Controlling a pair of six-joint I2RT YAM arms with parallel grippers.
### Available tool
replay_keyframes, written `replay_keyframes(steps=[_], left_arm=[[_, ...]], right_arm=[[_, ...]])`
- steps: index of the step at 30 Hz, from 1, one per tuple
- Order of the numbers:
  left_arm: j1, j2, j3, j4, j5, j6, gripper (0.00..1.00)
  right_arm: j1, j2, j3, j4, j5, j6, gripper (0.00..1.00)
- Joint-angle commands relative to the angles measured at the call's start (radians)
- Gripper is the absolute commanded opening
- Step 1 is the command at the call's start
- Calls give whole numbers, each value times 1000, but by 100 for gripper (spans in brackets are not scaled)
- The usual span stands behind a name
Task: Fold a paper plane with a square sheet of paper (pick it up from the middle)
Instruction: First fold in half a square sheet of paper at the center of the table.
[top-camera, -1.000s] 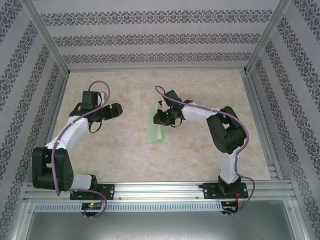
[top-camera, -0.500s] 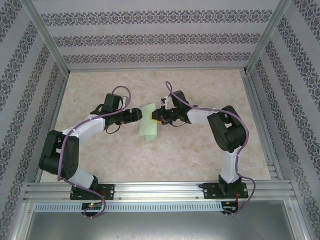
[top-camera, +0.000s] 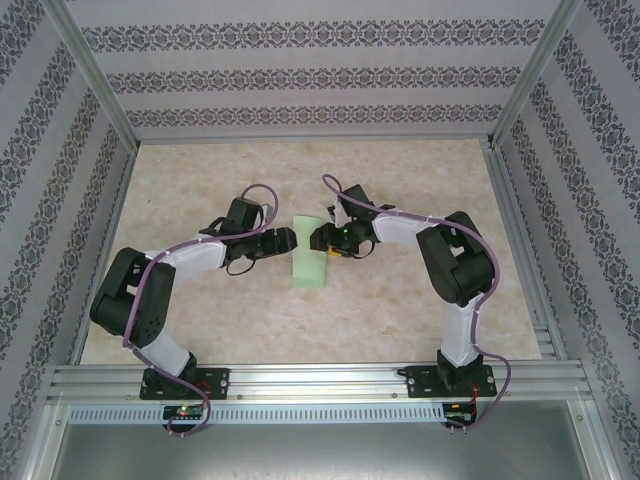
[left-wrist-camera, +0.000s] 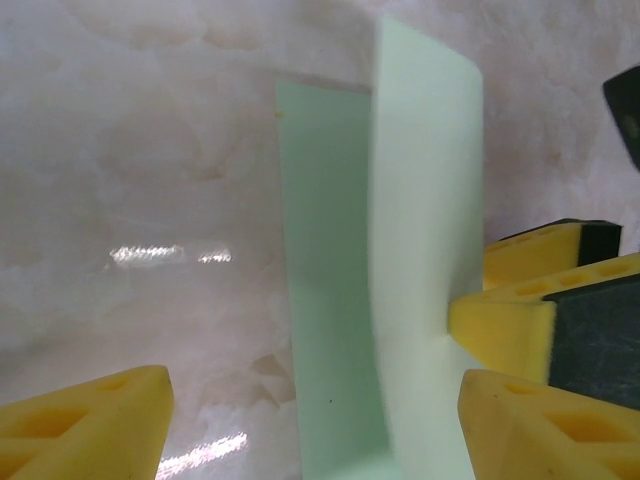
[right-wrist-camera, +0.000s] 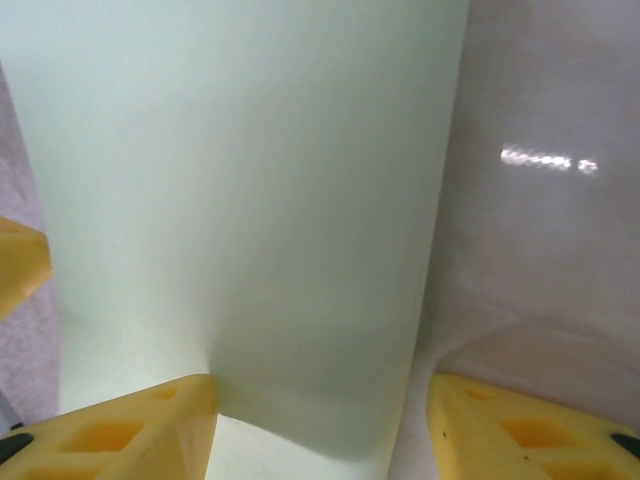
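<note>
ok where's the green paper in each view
top external: green paper at the centre of the tabletop
left wrist: green paper centre to right, part flat, part curled up
right wrist: green paper across left and centre
shared landmark: the pale marbled tabletop beneath it

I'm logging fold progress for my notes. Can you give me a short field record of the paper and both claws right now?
paper: pale green, partly folded, one flap curling up off the table
place: mid-table, between the two claws
left claw: open, at the paper's left edge
right claw: open, at the paper's right edge
plane shape: not yet formed
</note>
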Motion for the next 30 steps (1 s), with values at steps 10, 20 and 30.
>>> replay_keyframes(steps=[10, 20, 30], left_arm=[[-10, 61, -118, 377, 251, -198, 60], [-13, 59, -120, 427, 258, -228, 42], [-34, 101, -85, 451, 300, -231, 13]], right_arm=[[-4, -45, 12, -42, 47, -33, 58], [-4, -40, 15, -31, 35, -21, 57], [-8, -66, 7, -11, 4, 8, 56]])
